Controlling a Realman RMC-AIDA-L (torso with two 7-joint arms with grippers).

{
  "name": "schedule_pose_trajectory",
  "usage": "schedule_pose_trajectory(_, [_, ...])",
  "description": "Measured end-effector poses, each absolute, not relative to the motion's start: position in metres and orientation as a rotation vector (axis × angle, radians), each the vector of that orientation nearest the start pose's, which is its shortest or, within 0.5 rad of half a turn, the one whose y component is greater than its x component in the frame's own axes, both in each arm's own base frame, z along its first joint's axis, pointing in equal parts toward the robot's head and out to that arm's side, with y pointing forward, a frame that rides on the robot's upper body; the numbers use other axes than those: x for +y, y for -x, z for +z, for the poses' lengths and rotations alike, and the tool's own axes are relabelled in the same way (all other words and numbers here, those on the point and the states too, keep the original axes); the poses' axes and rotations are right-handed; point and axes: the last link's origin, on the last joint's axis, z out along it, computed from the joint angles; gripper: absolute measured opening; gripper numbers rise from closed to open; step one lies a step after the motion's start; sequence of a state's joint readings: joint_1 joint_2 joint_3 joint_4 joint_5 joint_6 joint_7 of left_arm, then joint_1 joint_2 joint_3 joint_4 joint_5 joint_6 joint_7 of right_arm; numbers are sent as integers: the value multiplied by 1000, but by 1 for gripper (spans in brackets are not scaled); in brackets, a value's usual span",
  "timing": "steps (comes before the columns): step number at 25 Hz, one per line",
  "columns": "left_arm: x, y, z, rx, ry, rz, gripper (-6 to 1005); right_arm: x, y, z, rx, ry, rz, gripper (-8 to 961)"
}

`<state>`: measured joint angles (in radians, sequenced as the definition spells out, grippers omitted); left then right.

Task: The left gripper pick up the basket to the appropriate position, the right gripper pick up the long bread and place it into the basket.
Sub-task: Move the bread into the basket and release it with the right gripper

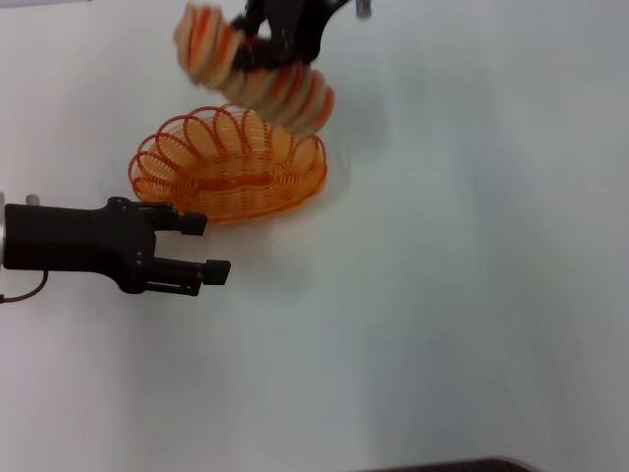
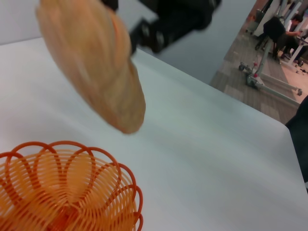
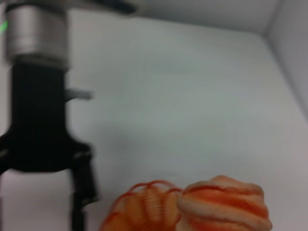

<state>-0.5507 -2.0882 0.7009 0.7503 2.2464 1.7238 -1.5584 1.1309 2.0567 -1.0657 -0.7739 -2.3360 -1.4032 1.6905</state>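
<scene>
At the left of the tabletop (image 1: 462, 324), the left end effector (image 1: 204, 246) is held low and level, its two fingers spread apart with nothing between them, pointing right toward the basket (image 1: 228, 165) but parked just short of its near-left rim. The basket is seen resting on the tabletop, released, so the positioning step can be judged complete and the left arm is likely kept back to leave the drop zone free. Further right and farther away, the long bread (image 1: 254, 71) is carried in the air just beyond the basket's far rim, tilted with one end lower, presumably so it can be lowered lengthwise into the oval. It is clamped around its middle by the right end effector (image 1: 257, 47), which reaches in from the far edge. In the left wrist view the bread (image 2: 91, 62) hangs clear above the basket rim (image 2: 72, 185), not yet touching. Placement is judged to be the remaining step.
</scene>
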Motion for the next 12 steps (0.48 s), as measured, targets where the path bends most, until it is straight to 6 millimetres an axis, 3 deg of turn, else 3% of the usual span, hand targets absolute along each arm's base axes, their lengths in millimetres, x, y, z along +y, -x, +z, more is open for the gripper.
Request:
schedule_pose_trajectory(8, [306,259,-8,-800,2977,-483,838,408,-57,-67,-408,3063,-312,269])
schedule_pose_trajectory(12, [304,259,-9,-813,2973,-504,838,404,-55,-75,-453,3068,-341,261])
